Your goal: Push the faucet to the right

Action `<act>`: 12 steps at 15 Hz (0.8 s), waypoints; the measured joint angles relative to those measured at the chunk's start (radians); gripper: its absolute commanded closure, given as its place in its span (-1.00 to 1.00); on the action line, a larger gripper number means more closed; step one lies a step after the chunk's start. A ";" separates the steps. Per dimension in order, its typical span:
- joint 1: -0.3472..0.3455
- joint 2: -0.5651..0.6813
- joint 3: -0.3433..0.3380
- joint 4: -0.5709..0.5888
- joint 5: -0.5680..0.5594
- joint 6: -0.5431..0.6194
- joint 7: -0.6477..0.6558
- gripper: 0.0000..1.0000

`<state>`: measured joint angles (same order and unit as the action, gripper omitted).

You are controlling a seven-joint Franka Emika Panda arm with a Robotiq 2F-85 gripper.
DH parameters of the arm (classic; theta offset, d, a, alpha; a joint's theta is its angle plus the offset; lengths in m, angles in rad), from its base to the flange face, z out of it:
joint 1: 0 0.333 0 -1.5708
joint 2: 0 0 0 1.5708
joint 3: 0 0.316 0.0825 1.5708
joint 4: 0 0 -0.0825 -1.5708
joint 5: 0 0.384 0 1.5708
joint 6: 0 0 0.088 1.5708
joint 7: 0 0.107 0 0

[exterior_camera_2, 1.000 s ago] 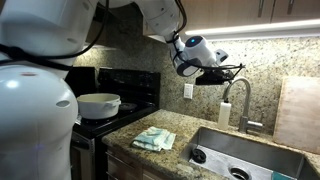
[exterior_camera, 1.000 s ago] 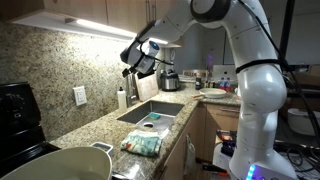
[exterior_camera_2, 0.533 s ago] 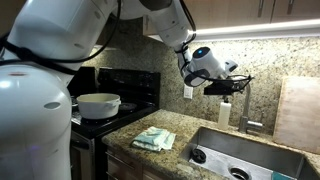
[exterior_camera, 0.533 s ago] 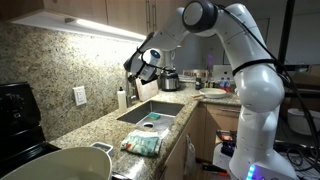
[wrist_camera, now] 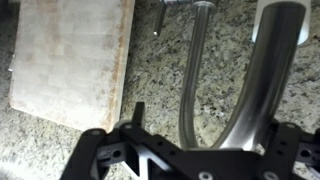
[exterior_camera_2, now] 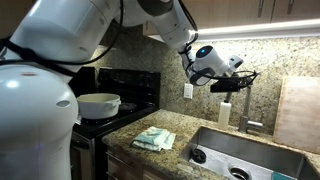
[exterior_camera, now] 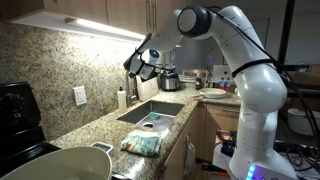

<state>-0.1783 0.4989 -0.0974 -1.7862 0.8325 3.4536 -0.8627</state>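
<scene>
The faucet (exterior_camera_2: pixel 246 108) is a slim silvery gooseneck tap at the back of the sink (exterior_camera_2: pixel 243 157). In the wrist view its arch (wrist_camera: pixel 262 72) runs up close to the camera, with the thinner upright pipe beside it. My gripper (exterior_camera_2: pixel 238 82) is at the top of the arch, and it also shows in an exterior view (exterior_camera: pixel 141 66). Its fingers (wrist_camera: pixel 215 122) are spread, with the arch between them. Only the left fingertip shows clearly. The gripper holds nothing.
A small white soap bottle (exterior_camera_2: pixel 224 113) stands left of the faucet against the granite backsplash. A wooden cutting board (exterior_camera_2: pixel 298 112) leans at the right. A folded green towel (exterior_camera_2: pixel 153 139) lies on the counter. A pot (exterior_camera_2: pixel 97 103) sits on the stove. A sponge lies in the sink.
The gripper has moved down and towards the faucet, from beside the arch to right at its top. The faucet has not visibly turned.
</scene>
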 measured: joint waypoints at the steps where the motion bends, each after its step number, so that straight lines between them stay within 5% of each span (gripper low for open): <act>1: 0.020 0.003 -0.031 0.004 0.005 0.000 0.011 -1.00; 12: 0.107 0.052 -0.213 0.004 0.039 -0.001 0.119 -1.00</act>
<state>-0.0710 0.5514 -0.3105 -1.7820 0.8713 3.4530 -0.7434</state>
